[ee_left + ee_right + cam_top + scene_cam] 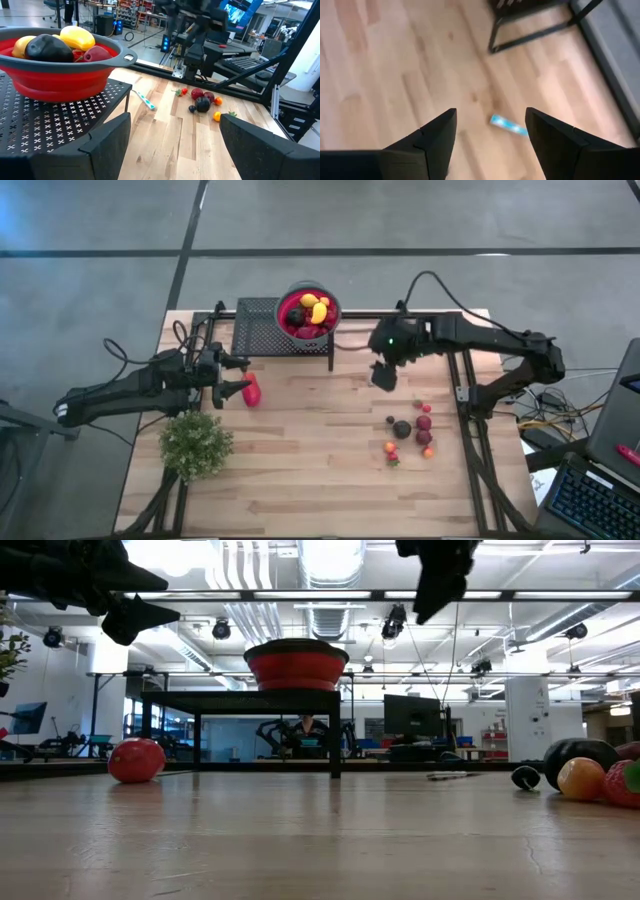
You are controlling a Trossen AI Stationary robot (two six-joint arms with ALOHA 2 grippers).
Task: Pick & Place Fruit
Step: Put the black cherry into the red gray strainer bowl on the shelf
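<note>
A red bowl [281, 302] with a grey rim stands on a black mesh stand [255, 326] at the table's far middle. It holds yellow, red and dark fruit [55, 45]. Several small fruits [408, 430] lie loose on the wood at the right, also seen in the left wrist view [202, 100]. One larger red piece [251, 391] rests on the table at the left. My left gripper [238, 380] hovers open above and beside it, clear of it in the low view [150, 615]. My right gripper [383, 376] hangs open above the table, right of the stand, with nothing between its fingers [490, 114].
A bushy green plant [195, 444] stands at the near left. A small knife with a blue handle [509, 125] lies on the wood near the stand's right leg [492, 35]. Bare wood stretches across the table's middle and near side.
</note>
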